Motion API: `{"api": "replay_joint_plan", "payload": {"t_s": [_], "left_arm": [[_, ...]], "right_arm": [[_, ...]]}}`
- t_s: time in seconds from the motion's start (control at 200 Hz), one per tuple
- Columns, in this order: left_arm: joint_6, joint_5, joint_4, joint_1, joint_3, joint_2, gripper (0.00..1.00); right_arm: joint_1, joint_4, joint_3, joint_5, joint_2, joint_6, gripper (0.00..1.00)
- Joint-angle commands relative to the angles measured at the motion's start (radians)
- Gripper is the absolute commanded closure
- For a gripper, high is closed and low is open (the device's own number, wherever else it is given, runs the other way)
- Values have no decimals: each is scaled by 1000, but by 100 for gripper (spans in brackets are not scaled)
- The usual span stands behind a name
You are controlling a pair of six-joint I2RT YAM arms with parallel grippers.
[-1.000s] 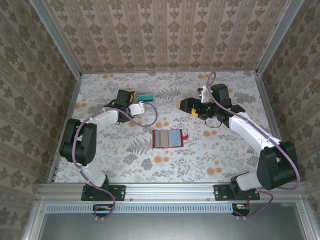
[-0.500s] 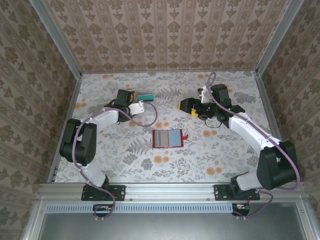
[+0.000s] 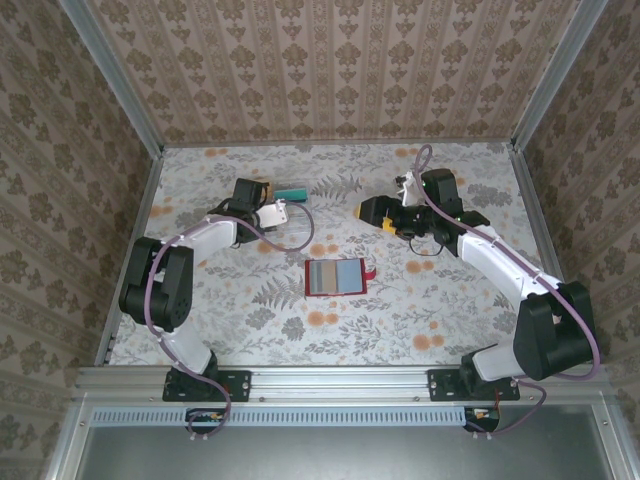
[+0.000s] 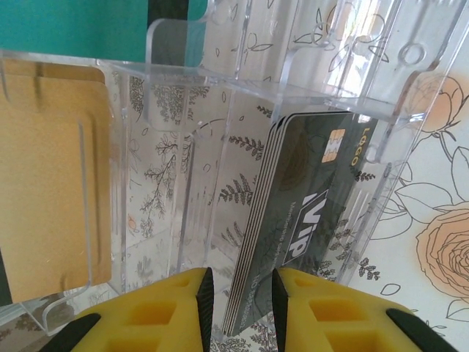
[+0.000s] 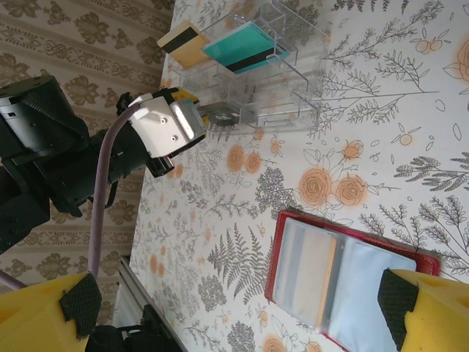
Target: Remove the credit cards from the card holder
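The black rectangular plastic credit card (image 4: 308, 205) is leaning in a slot of the clear plastic tray (image 4: 183, 95), which is sitting toward the far edge of the floral table (image 3: 450, 320). The card's long axis is pointing at the left gripper (image 4: 242, 293), whose yellow jaws are standing narrowly parted astride its near end. The tan card (image 4: 51, 183) and teal card (image 4: 88, 29) are sitting in neighbouring slots. The flat red folding card holder (image 3: 335, 277) is lying open mid-table, and the right gripper (image 5: 242, 297) is hanging wide open, facing it.

On my left wrist camera the teal card (image 4: 88, 22) runs off the top edge, the tan card (image 4: 44, 176) off the left. The black card (image 4: 308, 213) ends between the jaws of the left gripper (image 4: 239, 312); I can't tell if they pinch it.
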State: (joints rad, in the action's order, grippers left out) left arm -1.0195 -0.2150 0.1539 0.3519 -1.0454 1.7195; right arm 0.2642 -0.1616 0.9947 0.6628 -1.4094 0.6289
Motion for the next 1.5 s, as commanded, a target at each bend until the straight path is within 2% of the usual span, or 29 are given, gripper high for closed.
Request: {"api": "replay_joint_plan", "payload": {"t_s": [0.0,0.285,0.45,0.57,0.78,0.935,1.0,1.06,1.105,1.205,1.275,1.36,1.495], "left_arm": [[30,-9,0,-1,-40,7,70],[48,11,13,5,-31,-34,70],[141,20,41,12,-40,-123,65],[292,80,144,12,-83,-187,59],[647,81,249,13,-143,-271,52],[931,122,449,6,-251,-266,51],[1035,188,525,0,-285,-252,52],[1113,276,552,-2,-284,-250,56],[1188,331,541,-2,-262,-255,59],[1349,438,460,8,-163,-284,59],[1466,491,381,24,-80,-307,59],[1574,510,281,70,5,-322,54],[1673,476,244,173,48,-279,58]], "right_arm": [[-5,13,-8,23,12,8,0],[-6,10,-3,25,12,4,0],[1,-19,9,9,12,-18,0],[19,-45,19,-15,5,-45,0],[82,-103,47,-75,-37,-102,0],[151,-150,71,-163,-67,-152,3],[181,-159,70,-206,-79,-165,7],[200,-163,67,-226,-95,-169,16],[212,-164,60,-242,-105,-171,30],[234,-172,43,-284,-125,-182,57],[249,-172,27,-310,-141,-184,72],[261,-166,5,-346,-160,-181,74],[269,-152,-25,-362,-203,-173,81]]}}
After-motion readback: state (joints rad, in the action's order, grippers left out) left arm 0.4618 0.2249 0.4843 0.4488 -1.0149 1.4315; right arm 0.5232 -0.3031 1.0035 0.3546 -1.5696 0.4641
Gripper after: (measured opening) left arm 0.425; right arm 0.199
